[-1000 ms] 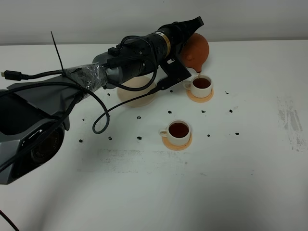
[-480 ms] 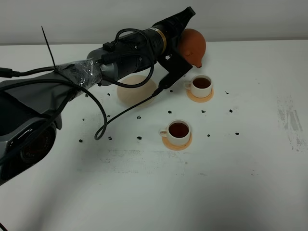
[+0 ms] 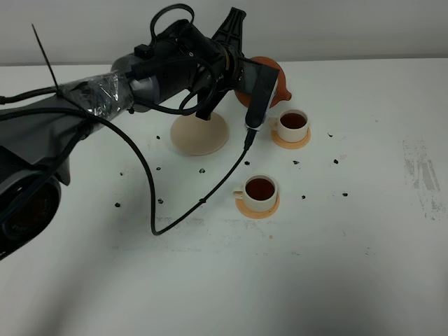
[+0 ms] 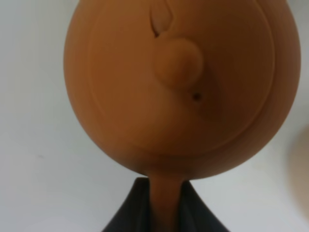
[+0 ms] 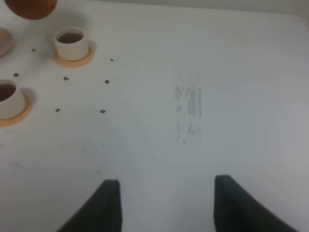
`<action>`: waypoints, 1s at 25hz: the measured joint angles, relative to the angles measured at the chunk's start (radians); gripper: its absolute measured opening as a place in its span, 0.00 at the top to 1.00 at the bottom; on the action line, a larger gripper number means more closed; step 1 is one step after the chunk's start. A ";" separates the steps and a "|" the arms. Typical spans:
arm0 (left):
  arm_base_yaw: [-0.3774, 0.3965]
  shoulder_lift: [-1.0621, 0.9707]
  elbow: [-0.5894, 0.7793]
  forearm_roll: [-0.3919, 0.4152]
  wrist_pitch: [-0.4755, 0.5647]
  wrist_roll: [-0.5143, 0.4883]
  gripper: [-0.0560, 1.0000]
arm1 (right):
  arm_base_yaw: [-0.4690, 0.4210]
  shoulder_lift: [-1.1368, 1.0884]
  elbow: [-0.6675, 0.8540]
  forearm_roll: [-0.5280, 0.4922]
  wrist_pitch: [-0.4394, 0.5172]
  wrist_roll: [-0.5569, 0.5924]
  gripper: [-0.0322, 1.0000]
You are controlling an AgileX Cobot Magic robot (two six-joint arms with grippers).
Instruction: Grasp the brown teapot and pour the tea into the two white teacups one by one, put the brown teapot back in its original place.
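The brown teapot hangs in the air just left of the far white teacup, its spout toward that cup. My left gripper is shut on the teapot's straight handle. In the left wrist view the teapot fills the frame, with the handle pinched in the left gripper. Both cups hold dark tea; the near teacup sits on its orange coaster. The beige saucer lies bare under the arm. My right gripper stands open over bare table, far from the cups.
Small dark specks are scattered on the white table around the cups. A black cable from the left arm loops down over the table beside the near cup. A grey smudge marks the right side.
The left arm has swung back to the left, moving the teapot away from above the far cup and turning it back toward level. The right arm has not moved.
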 joint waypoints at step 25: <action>-0.121 -0.099 0.001 -0.413 0.346 -0.537 0.83 | 0.000 0.000 0.000 0.000 0.000 0.000 0.53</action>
